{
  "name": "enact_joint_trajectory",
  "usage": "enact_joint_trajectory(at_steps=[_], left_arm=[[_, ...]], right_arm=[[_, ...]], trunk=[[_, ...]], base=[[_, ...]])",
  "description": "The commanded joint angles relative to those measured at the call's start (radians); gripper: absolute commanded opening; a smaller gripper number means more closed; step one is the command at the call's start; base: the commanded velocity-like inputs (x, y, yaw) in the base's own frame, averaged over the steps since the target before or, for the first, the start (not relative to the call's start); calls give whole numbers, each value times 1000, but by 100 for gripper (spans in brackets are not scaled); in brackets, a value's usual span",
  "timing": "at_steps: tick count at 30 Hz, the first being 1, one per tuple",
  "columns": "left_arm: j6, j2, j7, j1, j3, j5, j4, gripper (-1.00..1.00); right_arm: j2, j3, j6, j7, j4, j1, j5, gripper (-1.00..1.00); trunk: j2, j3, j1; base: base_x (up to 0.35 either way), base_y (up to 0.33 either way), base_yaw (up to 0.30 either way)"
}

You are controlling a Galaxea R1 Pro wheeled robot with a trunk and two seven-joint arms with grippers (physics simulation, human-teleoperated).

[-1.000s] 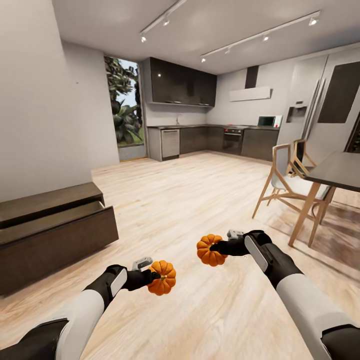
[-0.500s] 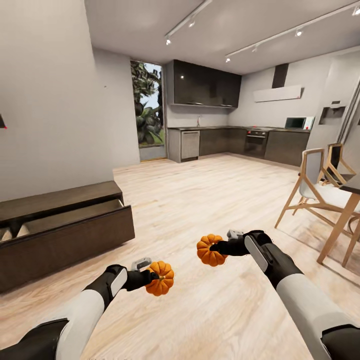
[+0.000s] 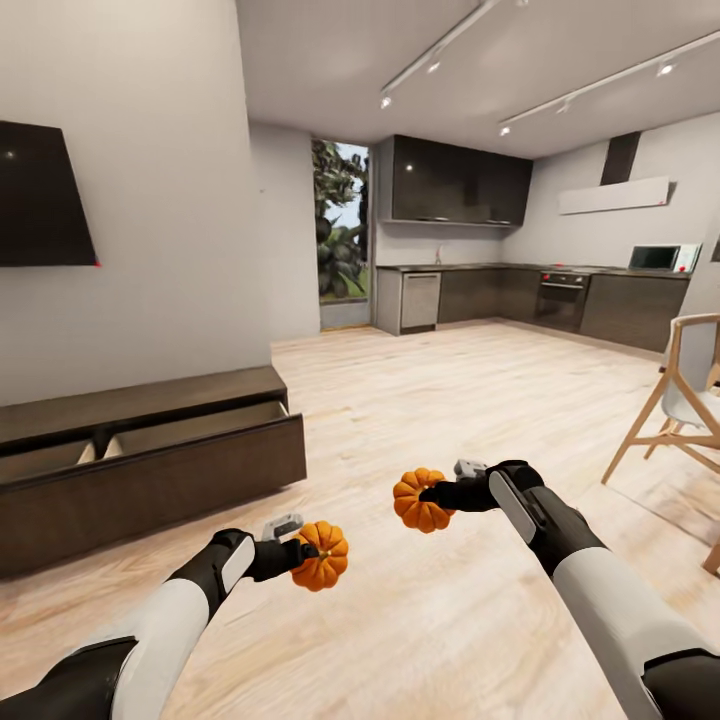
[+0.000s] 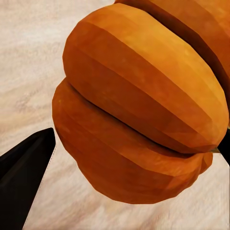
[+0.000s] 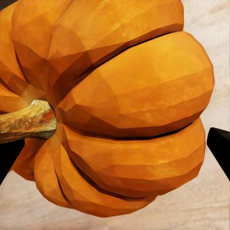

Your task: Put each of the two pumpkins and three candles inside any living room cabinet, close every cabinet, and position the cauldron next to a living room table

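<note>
Nearest the camera, the left gripper [image 3: 303,552] is clamped on one pumpkin [image 3: 322,556], held above the pale wood floor [image 3: 440,400]. In the left wrist view that pumpkin [image 4: 139,110] bulges between the dark fingers [image 4: 24,167], its ribs running across. A little farther out and higher, the right gripper [image 3: 432,494] pinches the second pumpkin [image 3: 418,500]; in the right wrist view this pumpkin [image 5: 124,110] sits between the fingers with its brownish stem [image 5: 26,120] pointing sideways. The two pumpkins hang well apart from each other, neither touching the floor.

Beyond the left arm, against the wall, stands the long dark cabinet [image 3: 150,480]. Its drawers, side by side, are pulled out, showing a pale wood inside; what shows of the inside holds nothing. The cabinet's right end stops short of the open floor, which runs wide and bare ahead of both arms. At the right edge stands a light wooden chair [image 3: 690,400]. A dark screen [image 3: 45,195] hangs on the wall above the cabinet. Farthest back are the kitchen cupboards [image 3: 460,185] and a tall window [image 3: 340,235].
</note>
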Motion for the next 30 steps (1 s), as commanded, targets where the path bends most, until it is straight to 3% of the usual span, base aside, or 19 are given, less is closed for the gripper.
enact_joint_trajectory(at_steps=[1, 19, 27, 30], left_arm=[[8, 0, 5, 0, 2, 10, -2, -100], [8, 0, 5, 0, 2, 10, -2, -100], [8, 0, 5, 0, 2, 10, -2, -100], [8, 0, 5, 0, 2, 10, -2, -100]], right_arm=[[-1, 2, 3, 8, -1, -1, 7, -100], [-1, 2, 4, 8, -1, -1, 8, -100], [-1, 2, 4, 7, -1, -1, 8, -100], [-1, 2, 4, 7, -1, -1, 7, -100]], trunk=[[0, 3, -1], [4, 71, -9], [6, 92, -12], [27, 97, -24]], base=[[0, 0, 121], [0, 0, 15], [0, 0, 86], [0, 0, 94]])
